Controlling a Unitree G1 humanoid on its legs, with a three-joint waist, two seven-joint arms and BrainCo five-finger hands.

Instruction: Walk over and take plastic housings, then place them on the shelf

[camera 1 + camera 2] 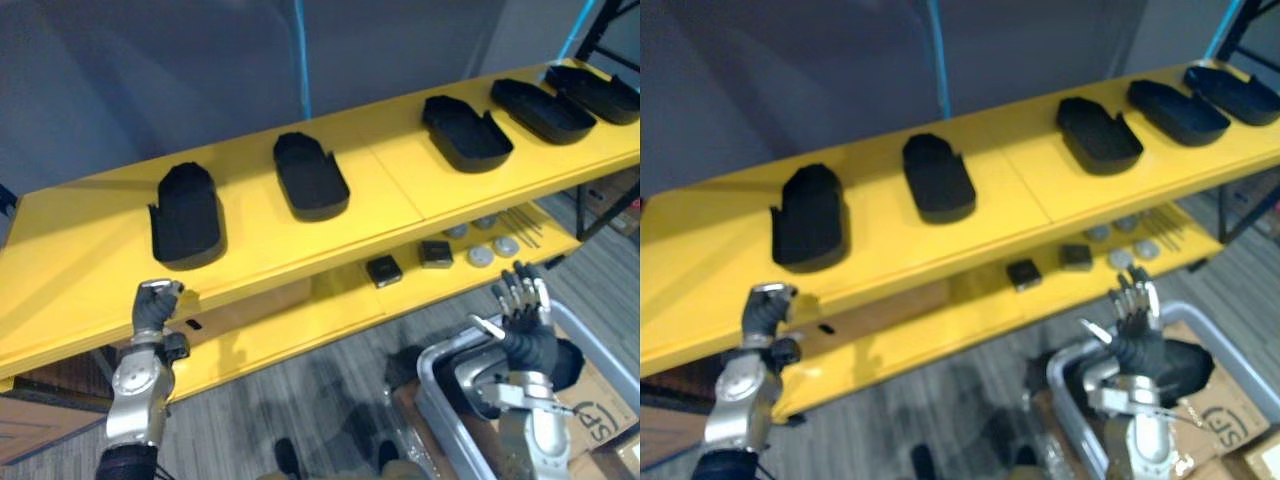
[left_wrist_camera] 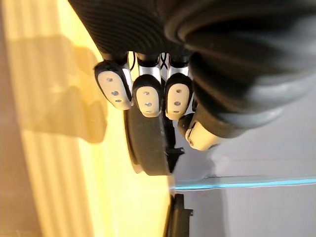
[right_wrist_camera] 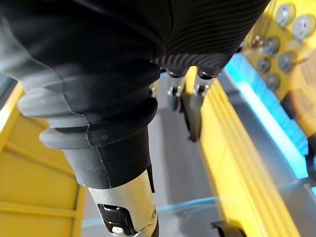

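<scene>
yellow top board (image 1: 400, 175) of a shelf, stretching from near left to far right against a grey wall (image 1: 200, 70) with a thin blue strip (image 1: 300, 55). five black plastic housings spread along the board, none in either hand: leftmost housing (image 1: 186, 215) close to the near edge, second housing (image 1: 310, 177) well apart to its right, third housing (image 1: 466, 133) beyond the seam in the board, fourth housing (image 1: 541, 110) and fifth housing (image 1: 592, 93) near each other at the far right end.

left hand (image 1: 153, 308) raised just in front of the board's near edge, below the leftmost housing, fingers (image 2: 148, 96) curled into a fist around nothing; same housing visible past them in the left wrist view. right hand (image 1: 522, 315) at the lower right, upright above a grey bin (image 1: 598, 342), fingers straight and slightly spread, empty.

lower shelf (image 1: 300, 325) under the board, also yellow: two small black boxes (image 1: 384, 270) side by side, to their right several silver discs (image 1: 480, 256) and a few thin rods (image 1: 522, 224). cardboard box (image 1: 605, 400) at the bin, whether inside or beside it not clear. grey floor (image 1: 320, 380) below.
</scene>
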